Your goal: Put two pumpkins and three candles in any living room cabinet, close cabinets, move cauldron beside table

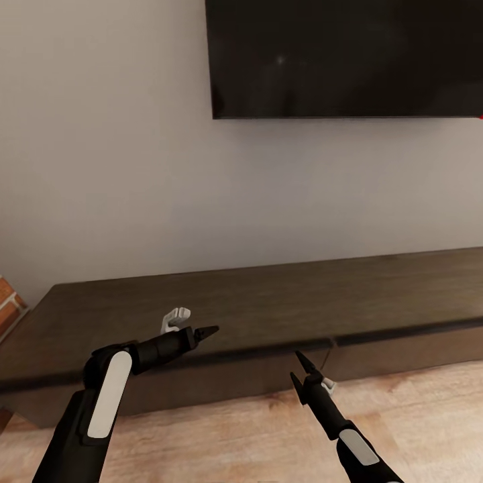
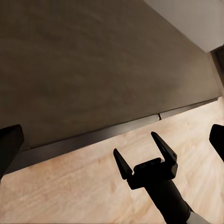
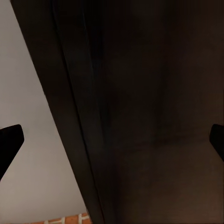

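The long dark-brown cabinet (image 1: 282,302) runs along the wall, and its flat drawer fronts look flush and shut. My left gripper (image 1: 209,330) hovers open just above the front edge of the cabinet top (image 2: 93,60). My right gripper (image 1: 295,365) is open too, with nothing between its fingers. It is held low, in front of a drawer front near the seam between two drawers. The left wrist view shows the right gripper (image 2: 135,144) over the floor, jaws spread. The right wrist view looks closely along the dark cabinet (image 3: 154,116). The pumpkins, candles, cauldron and table are out of view.
A large black TV (image 1: 349,54) hangs on the grey wall above the cabinet. Light wooden floor (image 1: 416,416) lies in front of the cabinet. A bit of brick wall (image 1: 10,302) shows at the cabinet's left end.
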Controlling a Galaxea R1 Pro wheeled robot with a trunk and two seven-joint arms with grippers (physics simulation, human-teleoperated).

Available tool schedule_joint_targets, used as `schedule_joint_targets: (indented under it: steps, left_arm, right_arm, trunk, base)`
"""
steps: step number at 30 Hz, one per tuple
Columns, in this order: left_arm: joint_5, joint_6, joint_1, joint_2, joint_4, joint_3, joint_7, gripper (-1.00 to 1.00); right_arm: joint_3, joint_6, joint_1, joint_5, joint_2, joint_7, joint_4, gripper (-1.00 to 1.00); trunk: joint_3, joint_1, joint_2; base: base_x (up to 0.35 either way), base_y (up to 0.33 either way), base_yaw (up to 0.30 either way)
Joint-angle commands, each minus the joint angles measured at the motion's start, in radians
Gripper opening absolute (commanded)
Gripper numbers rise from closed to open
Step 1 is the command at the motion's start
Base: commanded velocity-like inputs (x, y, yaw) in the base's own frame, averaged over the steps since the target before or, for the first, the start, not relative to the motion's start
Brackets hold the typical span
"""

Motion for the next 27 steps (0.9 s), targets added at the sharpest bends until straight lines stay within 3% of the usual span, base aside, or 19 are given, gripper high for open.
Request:
schedule_joint_targets:
  steps: [1,27]
  left_arm:
    - [-0.008,0.005,-0.001,-0.001,-0.001,0.003,-0.010,1.00]
    - [-0.008,0.005,0.000,-0.001,-0.001,0.003,-0.010,1.00]
  right_arm:
    - [-0.002,0.009,0.000,-0.008,0.000,0.001,0.000,1.00]
    - [0.006,0.008,0.000,0.004,-0.003,0.002,0.000,1.00]
  trunk:
    - [-0.001,0.000,0.000]
    - [-0.001,0.000,0.000]
  base:
    - [0.094,0.000,0.000]
    - [0.009,0.000,0.000]
